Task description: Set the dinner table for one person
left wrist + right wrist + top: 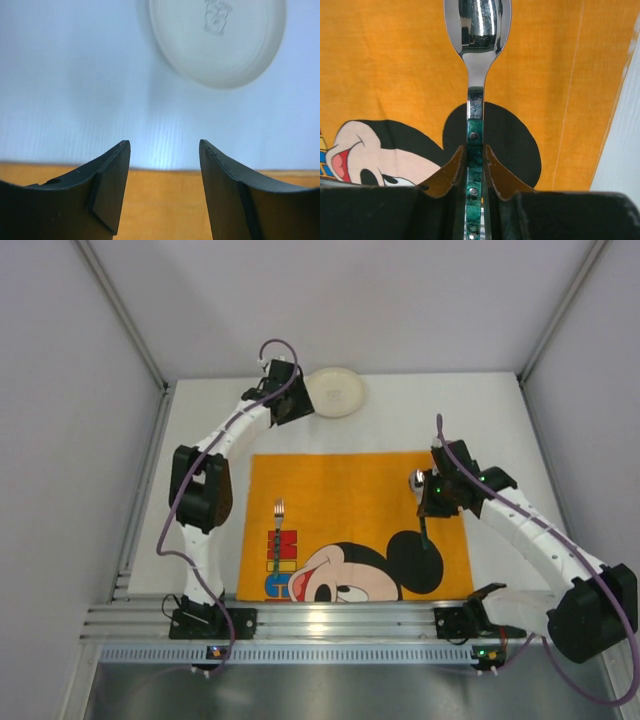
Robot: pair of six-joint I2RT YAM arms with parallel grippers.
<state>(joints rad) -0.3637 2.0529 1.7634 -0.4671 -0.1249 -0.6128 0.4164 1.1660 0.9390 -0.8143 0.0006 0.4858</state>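
Note:
The dinner table (pixel 480 420) is a white tabletop with an orange Mickey Mouse placemat (pixel 340 490) on its near half. A fork (pixel 279 525) lies on the mat's left part, tines pointing away. My right gripper (pixel 433 498) is shut on the green handle of a spoon (pixel 477 30), its bowl (pixel 417 479) pointing away, over the mat's right side by Mickey's black ear. A cream plate (pixel 336 392) sits on the bare table behind the mat. My left gripper (pixel 164 145) is open and empty above the mat's far edge, just short of the plate (pixel 220 45).
Grey walls close in the table on the left, back and right. A metal rail (pixel 330 625) carrying both arm bases runs along the near edge. White table (pixel 625 150) shows to the right of the mat.

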